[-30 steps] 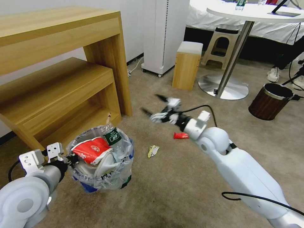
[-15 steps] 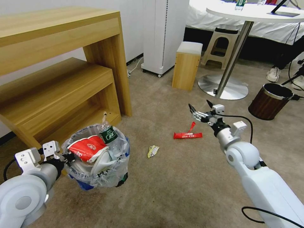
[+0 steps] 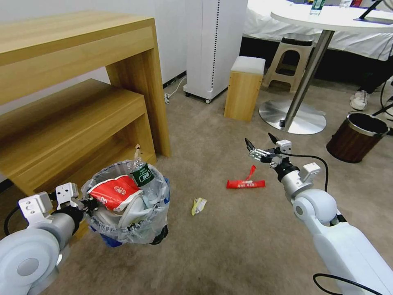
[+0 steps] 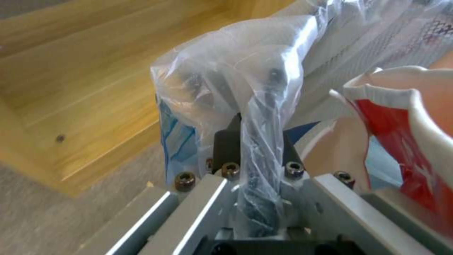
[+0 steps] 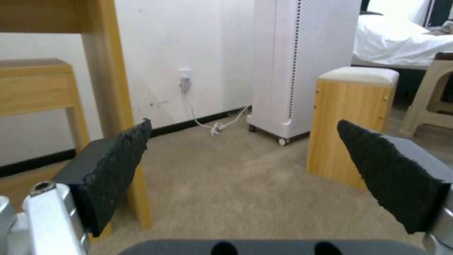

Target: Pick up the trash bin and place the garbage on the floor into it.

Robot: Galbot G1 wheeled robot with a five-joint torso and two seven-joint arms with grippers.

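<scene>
- Bin (image 3: 127,213): whitish with blue and dark patches, clear liner, held at its rim by the left gripper (image 3: 88,203); sits low over the carpet beside the wooden shelf (image 3: 77,123), already packed with a red cup (image 3: 116,192), a bottle (image 3: 143,174) and white scraps
- Left gripper, wrist view (image 4: 257,156): fingers clenched on the liner-wrapped rim
- Right gripper (image 3: 260,144): empty, fingers spread wide, raised over the floor (image 3: 229,246) just beyond the red wrapper (image 3: 245,184)
- Litter left on floor: red wrapper near the right gripper; small yellow wrapper (image 3: 198,205) between it and the bin
- Step in hand, as judged: fetching the red wrapper
- Method advised: tilt the wrist down, straddle the wrapper's narrow width, press into the pile before closing, since flat foil slips
- Bin handling: keep level and close, as the load is heaped
</scene>
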